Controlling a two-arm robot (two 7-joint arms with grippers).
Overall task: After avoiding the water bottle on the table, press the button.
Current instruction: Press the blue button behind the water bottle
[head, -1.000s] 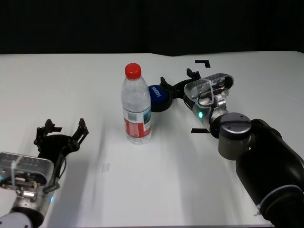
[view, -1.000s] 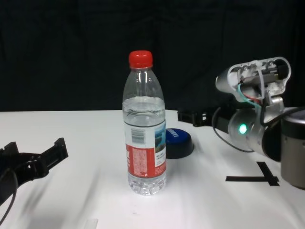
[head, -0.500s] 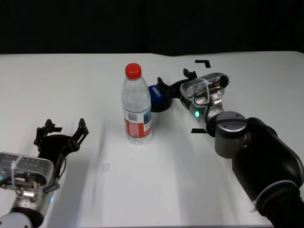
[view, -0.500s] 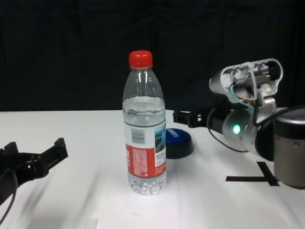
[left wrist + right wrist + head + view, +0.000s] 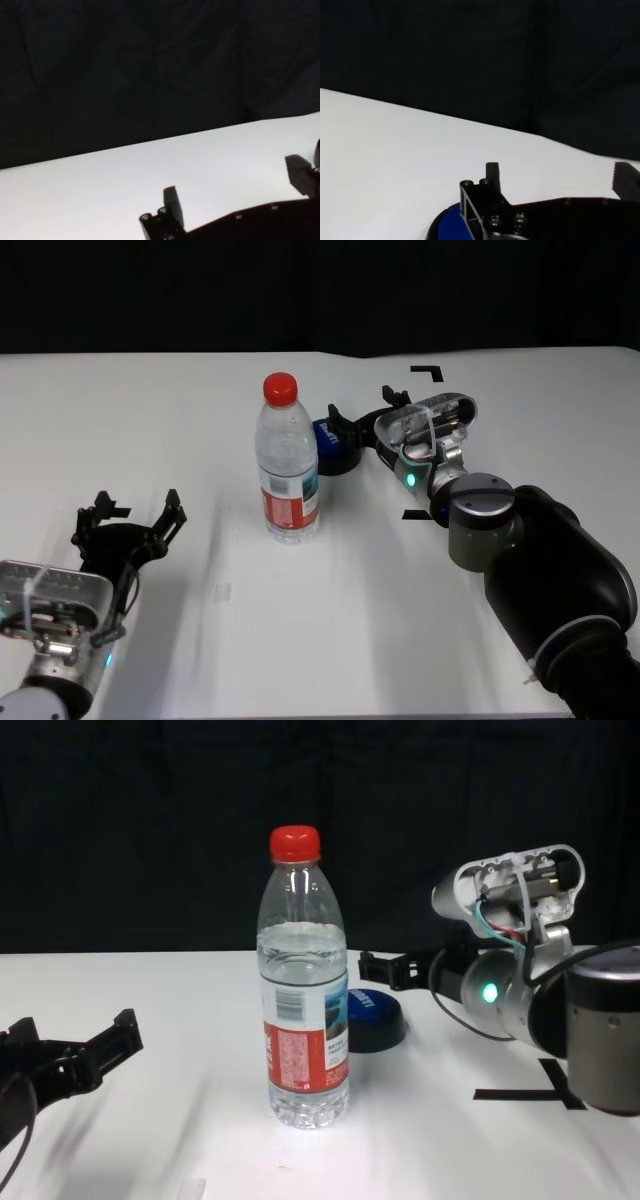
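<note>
Having skirted the tall clear plastic water bottle [image 5: 287, 460], the right gripper [image 5: 362, 417], jaws wide, is hovering over the low blue dome button [image 5: 331, 445] just behind it on the white counter [image 5: 200, 420]; pressing down comes next. The left gripper [image 5: 128, 520] is idling, jaws wide.

Button [image 5: 330, 443] half behind water bottle [image 5: 288, 460]

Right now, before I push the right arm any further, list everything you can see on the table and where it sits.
water bottle: one, clear with red cap and red-and-white label, upright mid-table.
button: one, blue dome on black base, just behind the bottle toward the robot's right.
tape marks: black, short, on the right part of the table.
table: one, white.
right hand: black fingers open, reaching over the button's far-right side.
left hand: black fingers open, parked at the near left.
</note>
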